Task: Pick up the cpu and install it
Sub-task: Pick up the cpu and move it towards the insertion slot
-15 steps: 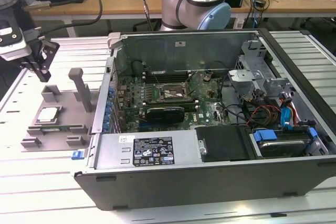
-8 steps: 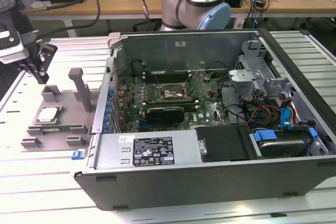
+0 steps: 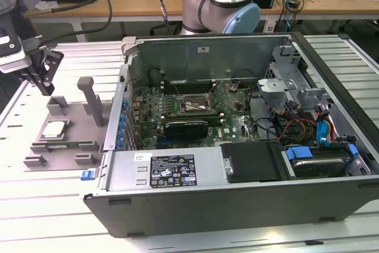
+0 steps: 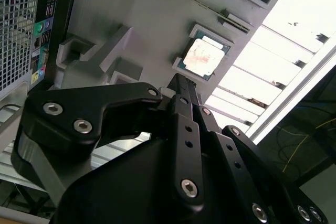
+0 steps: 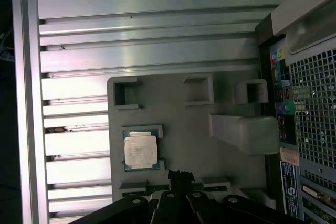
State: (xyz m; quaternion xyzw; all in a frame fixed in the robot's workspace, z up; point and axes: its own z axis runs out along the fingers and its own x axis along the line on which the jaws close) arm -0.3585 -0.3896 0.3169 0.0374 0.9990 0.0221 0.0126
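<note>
The gripper (image 3: 43, 87) hangs at the far exterior view's left, its two black fingers drawn together with nothing between them; in both wrist views (image 4: 177, 80) (image 5: 176, 174) the tips meet in one narrow point (no gap shows). It touches nothing and is held in the air above the grey fixture plate (image 3: 74, 146).

Below the gripper, the plate rests on a table of ribbed aluminium slats (image 3: 35, 205). To the exterior view's right of the gripper stands the open computer case (image 3: 237, 205), with the dark square socket frame (image 3: 192, 103) well apart from the fingers on the green board inside. Beyond the case rises the arm's base (image 3: 222, 4), and behind that runs a wooden desk (image 3: 118, 1) strewn with cables.

The cpu (image 3: 54, 128) lies flat in a shallow pocket of the plate, beneath the fingertips and a little aside from them, untouched. It is a small square chip (image 4: 202, 56) with a pale silver top and a thin green rim (image 5: 139, 150).
</note>
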